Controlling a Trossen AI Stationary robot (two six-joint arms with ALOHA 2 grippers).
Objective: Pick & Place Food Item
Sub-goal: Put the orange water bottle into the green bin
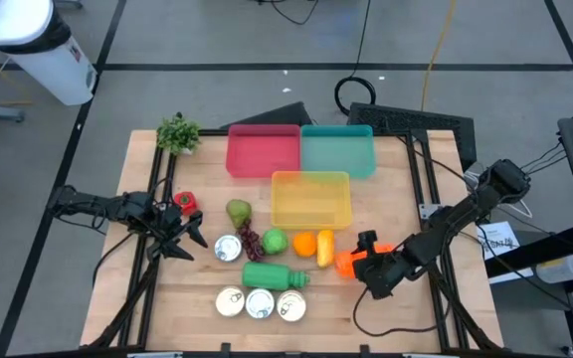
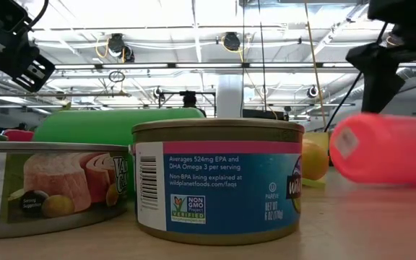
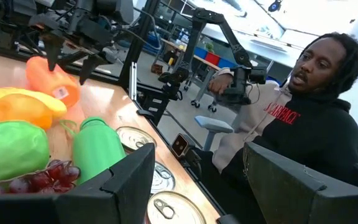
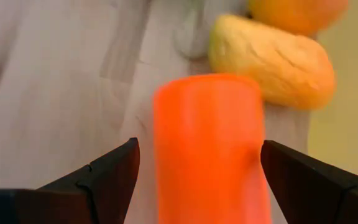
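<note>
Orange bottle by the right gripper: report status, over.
Right gripper open, jaws straddling the orange bottle, not closed on it. Bottle lying on the table. Left gripper open, waiting near the red pepper. Banana beside the bottle's far end.

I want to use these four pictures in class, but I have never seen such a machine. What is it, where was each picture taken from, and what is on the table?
Two robot arms work at a wooden table. One picture looks down from above, one looks level across the table, and two come from cameras on the arms' wrists. On the table lie toy foods, tins, a green bottle and three coloured bins. The right gripper stands open around an orange bottle, not yet gripping it. The left gripper waits open, holding nothing. A seated person shows beyond the table.
</note>
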